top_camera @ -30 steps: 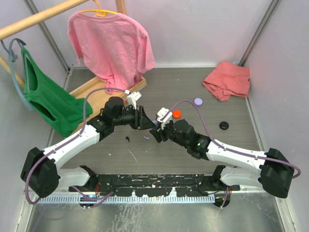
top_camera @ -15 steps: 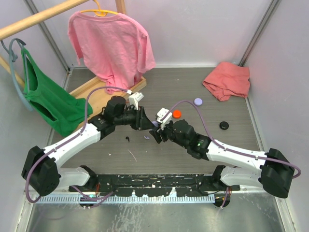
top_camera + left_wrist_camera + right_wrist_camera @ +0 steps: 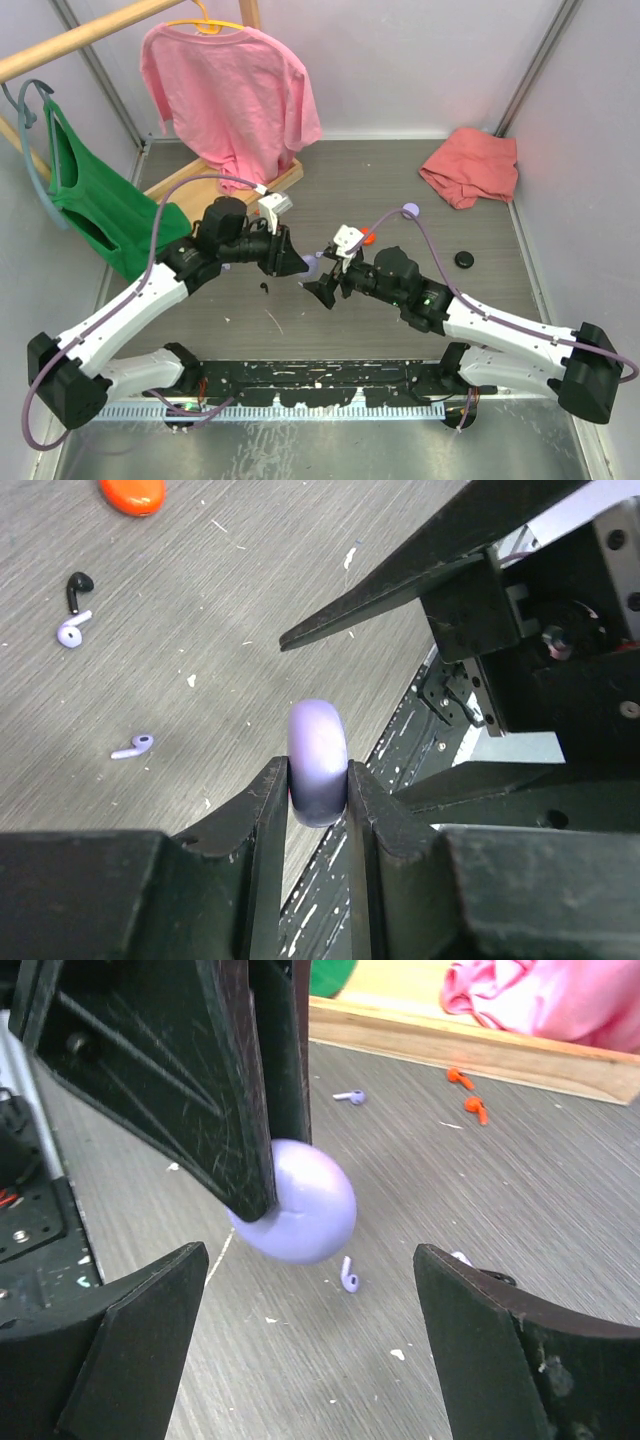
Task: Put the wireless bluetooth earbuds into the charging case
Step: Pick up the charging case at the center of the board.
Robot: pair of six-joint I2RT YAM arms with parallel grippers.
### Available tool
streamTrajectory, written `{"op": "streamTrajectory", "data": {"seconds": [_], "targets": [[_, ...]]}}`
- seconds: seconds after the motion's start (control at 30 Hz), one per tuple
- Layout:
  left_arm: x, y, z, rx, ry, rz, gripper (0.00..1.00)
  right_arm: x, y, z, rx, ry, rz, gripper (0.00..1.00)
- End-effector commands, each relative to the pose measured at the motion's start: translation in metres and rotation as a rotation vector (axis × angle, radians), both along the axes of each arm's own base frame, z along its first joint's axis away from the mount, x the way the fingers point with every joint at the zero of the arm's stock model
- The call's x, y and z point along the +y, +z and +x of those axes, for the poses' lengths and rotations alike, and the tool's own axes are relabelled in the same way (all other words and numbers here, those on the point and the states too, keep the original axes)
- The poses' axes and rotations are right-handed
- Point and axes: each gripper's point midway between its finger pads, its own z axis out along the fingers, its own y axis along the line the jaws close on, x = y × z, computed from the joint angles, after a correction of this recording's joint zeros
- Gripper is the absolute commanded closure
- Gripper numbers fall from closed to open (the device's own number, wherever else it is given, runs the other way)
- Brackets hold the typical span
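My left gripper (image 3: pixel 318 772) is shut on a round lilac charging case (image 3: pixel 318 742) and holds it on edge above the table; in the top view this gripper (image 3: pixel 292 262) is left of centre. My right gripper (image 3: pixel 308 1285) is open and empty, its jaws wide apart just in front of the case (image 3: pixel 305 1218); it also shows in the top view (image 3: pixel 323 291). Lilac earbuds (image 3: pixel 133 746) (image 3: pixel 68 632) and a black earbud (image 3: pixel 78 584) lie on the table below. Another lilac earbud (image 3: pixel 349 1096) and two orange-red earbuds (image 3: pixel 467 1092) lie near the wooden base.
An orange-red case (image 3: pixel 366 236), a second lilac case (image 3: pixel 410 211) and a black case (image 3: pixel 465 259) lie to the right. A salmon cloth (image 3: pixel 470 165) is at the back right. A pink shirt (image 3: pixel 225 95) and a green shirt (image 3: pixel 100 215) hang at the left.
The two grippers have stayed close together. My left gripper moved left and nearer with the lilac case. My right gripper rose a little with its jaws wide.
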Motion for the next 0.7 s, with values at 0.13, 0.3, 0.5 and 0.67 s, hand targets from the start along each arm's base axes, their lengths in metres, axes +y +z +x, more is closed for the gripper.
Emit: {"op": "streamTrajectory", "data": {"seconds": [0.13, 0.3, 0.5, 0.67], "targets": [[0.016, 0.038, -0.026, -0.174, -0.155, 0.022, 0.83, 0.008, 0.043, -0.021, -0.005, 0.221, 0.118, 0.07], [0.012, 0.046, -0.037, -0.214, -0.232, -0.023, 0.84, -0.004, 0.058, -0.029, 0.016, 0.364, 0.228, 0.06], [0.002, 0.058, -0.042, -0.267, -0.302, -0.107, 0.85, -0.005, 0.056, -0.040, -0.018, 0.471, 0.238, 0.08], [-0.003, 0.059, -0.042, -0.293, -0.353, -0.119, 0.85, -0.004, 0.054, -0.047, -0.068, 0.519, 0.258, 0.10]]}}
